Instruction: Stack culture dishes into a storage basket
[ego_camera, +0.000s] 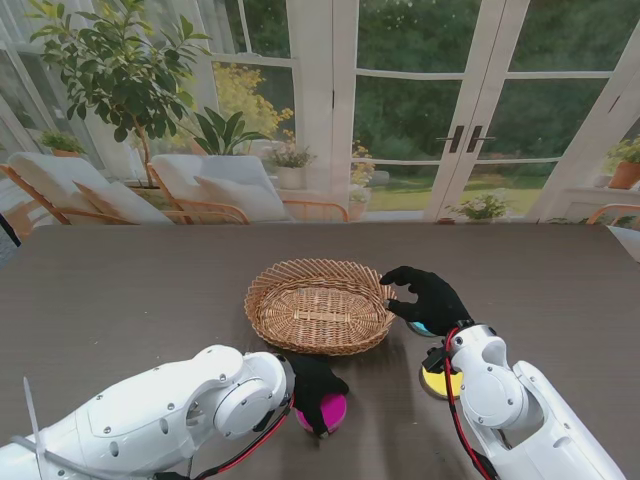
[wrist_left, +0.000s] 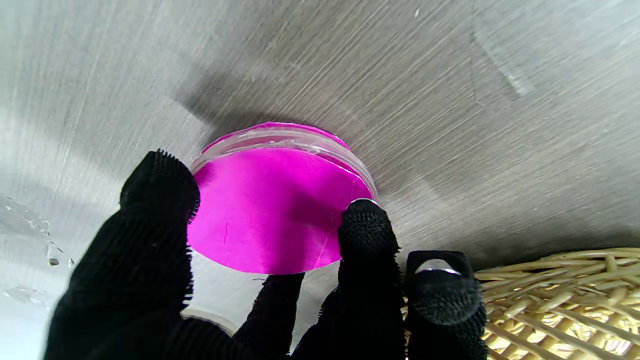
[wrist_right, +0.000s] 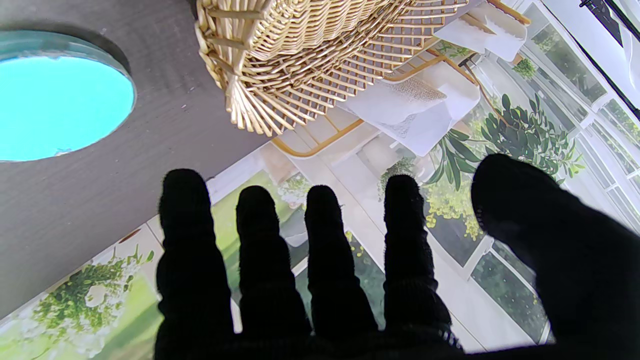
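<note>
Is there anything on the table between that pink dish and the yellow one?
Nothing shows there. In the stand's view only bare dark table runs between the pink dish under the left hand and the yellow dish, which the right arm partly hides.

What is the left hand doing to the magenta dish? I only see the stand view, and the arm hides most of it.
Observer: In the left wrist view, the fingers bracket the magenta dish at its rim; whether they grip it, I cannot tell.
Operator: Does the right hand hold anything?
Observer: No. The right wrist view shows the right hand spread, nothing between its fingers.
Operator: Does the cyan dish touch the basket?
Observer: No. A strip of bare table separates the cyan dish from the basket.
</note>
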